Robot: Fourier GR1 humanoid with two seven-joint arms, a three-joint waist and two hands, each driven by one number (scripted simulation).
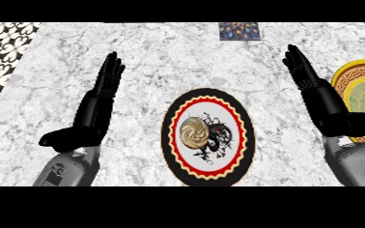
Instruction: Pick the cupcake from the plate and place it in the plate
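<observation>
I look down on the cupcake (194,131). It sits up straight, with its pale swirly top facing up at me. From here it looks round, so I cannot tell that it points any one way. It sits on the dark plate (206,175), on the left part of the white middle, inside the red wavy ring.

My left hand (98,101) is open. Its fingers are straight and close together, pointing away from me. It holds nothing. My right hand (314,92) is open the same way and holds nothing too.

The cupcake is between my two hands, well apart from both. It is a little nearer my left hand. It lies closer to me than my fingertips, about level with my wrists.

I cannot see the sides of the cupcake, only its top. There is a dark drawing on the plate, touching the right side of the cupcake, and I cannot make out what it is. A yellow plate (354,79) is at the right. The picture's edge cuts it off, and my right hand hides part of it. A small dark tile (239,30) lies at the far side of the counter (178,58).
</observation>
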